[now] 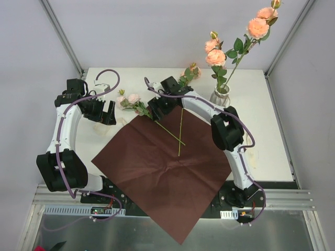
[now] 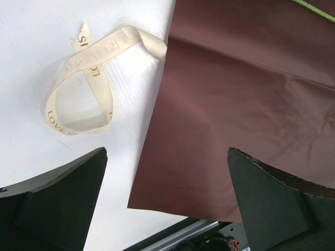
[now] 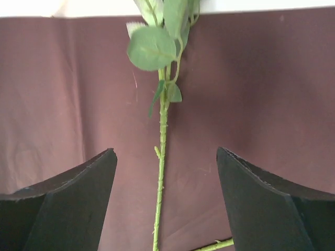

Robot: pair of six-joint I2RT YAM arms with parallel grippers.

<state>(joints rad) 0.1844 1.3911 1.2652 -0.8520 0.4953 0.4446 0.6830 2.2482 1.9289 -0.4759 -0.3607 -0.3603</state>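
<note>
A dark brown paper sheet [image 1: 167,167] lies as a diamond on the white table. Two rose stems cross on it: one with pale pink blooms [image 1: 129,99] at the upper left, one with a peach bloom [image 1: 191,72] at the top. My right gripper [image 1: 157,111] hovers open over the pale rose's stem [image 3: 162,157], which runs between the fingers without touching them. Its leaves [image 3: 153,47] lie ahead; the second stem [image 3: 215,244] shows low. My left gripper [image 1: 107,112] is open and holds nothing, over the sheet's left edge [image 2: 157,130] beside a looped cream ribbon [image 2: 89,78].
A white vase [image 1: 221,96] with tall peach roses [image 1: 257,26] stands at the back right. The sheet's near corner hangs past the table's front edge over the metal rail [image 1: 282,201]. Grey walls enclose the table.
</note>
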